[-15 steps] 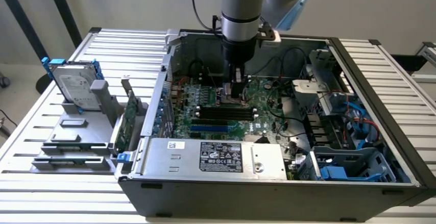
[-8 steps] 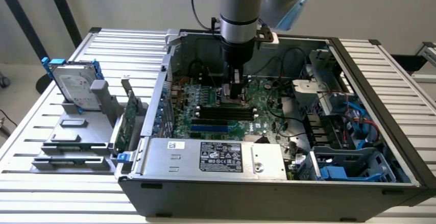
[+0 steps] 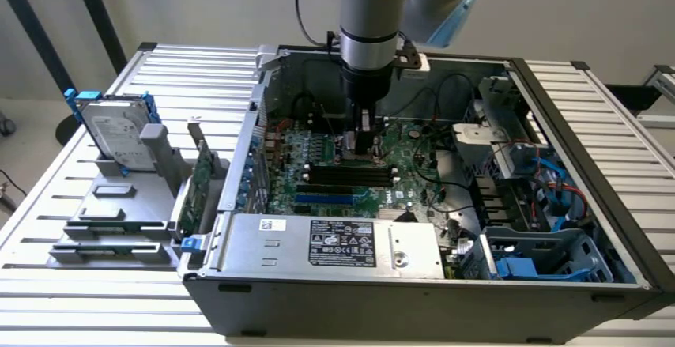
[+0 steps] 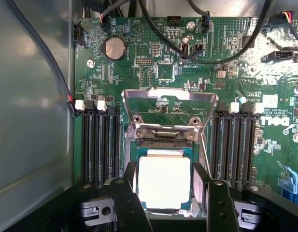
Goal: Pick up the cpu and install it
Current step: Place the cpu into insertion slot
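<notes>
While in gripper (image 4: pixel 164 170), cpu (image 4: pixel 164 187) between memory slots (image 4: pixel 101 145)

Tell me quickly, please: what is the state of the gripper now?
Gripper: closed on the cpu, holding it by two opposite sides, over the open socket.

cpu (image 4: pixel 163 186) | one edge hidden behind tool (image 4: pixel 164 169) (top markings washed out, perhaps by glare)
</notes>
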